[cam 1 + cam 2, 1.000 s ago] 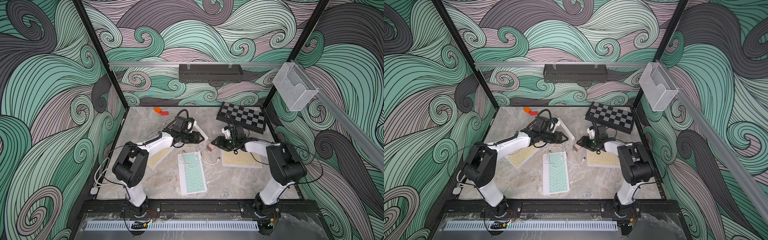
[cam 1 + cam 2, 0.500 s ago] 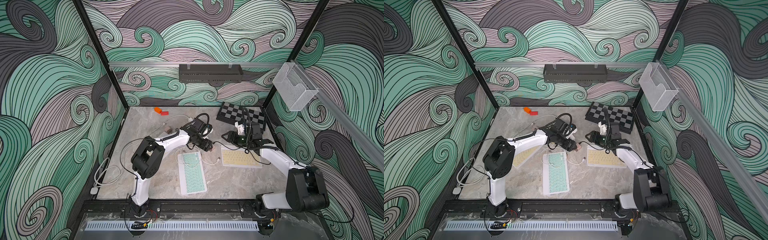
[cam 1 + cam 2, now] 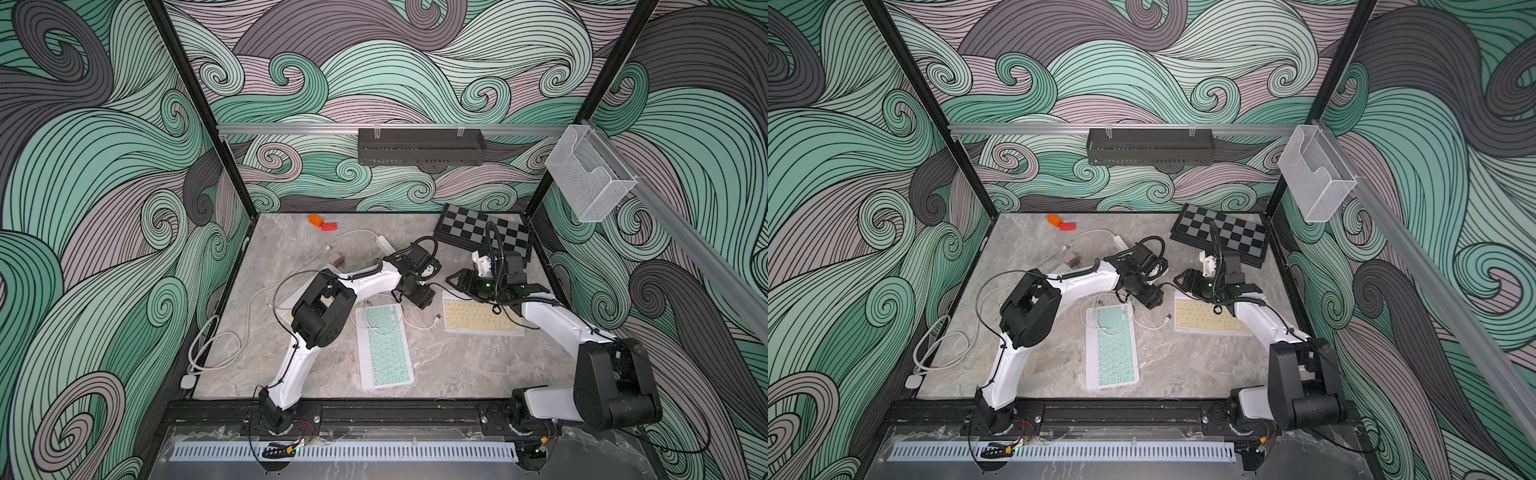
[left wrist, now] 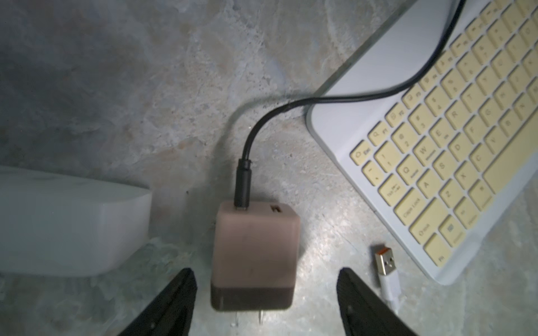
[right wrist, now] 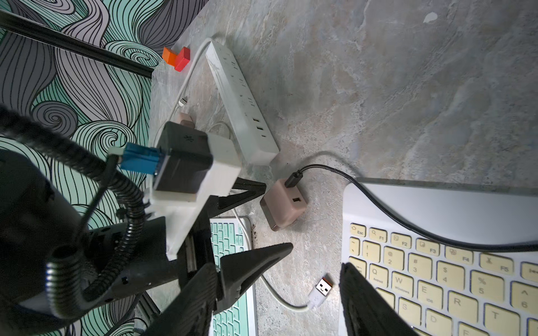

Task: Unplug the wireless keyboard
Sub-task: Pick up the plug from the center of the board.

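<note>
The left gripper (image 4: 265,273) stood wide open with nothing held, its fingers either side of the charger (image 4: 254,247) and touching neither flank. The charger lay flat on the table (image 4: 145,87) with its prongs bare, just beside the strip (image 5: 241,99), and the cable (image 4: 334,100) ran from its socket to the keyboard (image 4: 436,163), which lay on the right of the table, beyond a mint keyboard (image 3: 384,345). The step was probably to clamp the charger so the plug could be drawn out. To do it well, the fingers should close squarely on the flat sides, low on the body and clear of the plug (a skewed pinch would likely spin so small a block), and any pull should run straight along the plug. The left arm reached forward and inward, elbow raised, wrist bent steeply down over the charger. The right gripper (image 3: 459,284) was also open and empty, low over the keyboard's far left corner beside a loose USB plug (image 5: 321,286), its arm stretched forward.
</note>
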### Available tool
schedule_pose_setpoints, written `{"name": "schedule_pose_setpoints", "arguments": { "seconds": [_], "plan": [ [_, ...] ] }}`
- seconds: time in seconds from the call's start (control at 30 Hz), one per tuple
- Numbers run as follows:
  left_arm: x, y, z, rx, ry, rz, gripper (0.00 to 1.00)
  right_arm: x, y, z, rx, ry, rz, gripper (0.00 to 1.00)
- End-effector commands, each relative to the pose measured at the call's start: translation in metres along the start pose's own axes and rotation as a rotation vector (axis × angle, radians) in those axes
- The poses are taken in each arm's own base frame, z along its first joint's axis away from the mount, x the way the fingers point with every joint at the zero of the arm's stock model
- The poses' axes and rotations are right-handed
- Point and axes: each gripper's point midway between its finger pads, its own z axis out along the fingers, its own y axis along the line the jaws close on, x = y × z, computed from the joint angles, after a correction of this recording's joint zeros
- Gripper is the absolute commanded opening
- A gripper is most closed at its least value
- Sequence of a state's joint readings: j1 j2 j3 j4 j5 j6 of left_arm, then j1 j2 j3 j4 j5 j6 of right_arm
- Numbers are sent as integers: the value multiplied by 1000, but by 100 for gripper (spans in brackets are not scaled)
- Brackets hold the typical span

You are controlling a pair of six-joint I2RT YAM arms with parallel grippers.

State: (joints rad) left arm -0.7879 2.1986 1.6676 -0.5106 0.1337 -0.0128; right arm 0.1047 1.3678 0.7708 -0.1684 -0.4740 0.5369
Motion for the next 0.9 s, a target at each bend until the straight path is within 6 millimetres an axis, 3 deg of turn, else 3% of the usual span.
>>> {"name": "schedule_pose_setpoints", "arguments": {
  "seconds": [0.0,0.17,0.37,0.47,0.73,0.87],
  "plan": [
    [-1,6,7,-50,23,11,75,-3,0,-2,-11,-11,-8,68],
    [-1,7,14,-56,40,0,60,-5,0,-4,-14,-19,-7,68],
    [-3,9,7,-79,31,6,47,-4,1,-1,-31,-9,1,68],
    [-8,8,-7,-79,10,23,34,-4,4,0,-52,-5,6,68],
    [-35,-2,-58,-59,-155,65,19,-11,15,4,-117,-12,11,68],
    [-45,-7,-92,-67,-265,116,11,-15,31,1,-195,-8,19,67]
  ]
}}
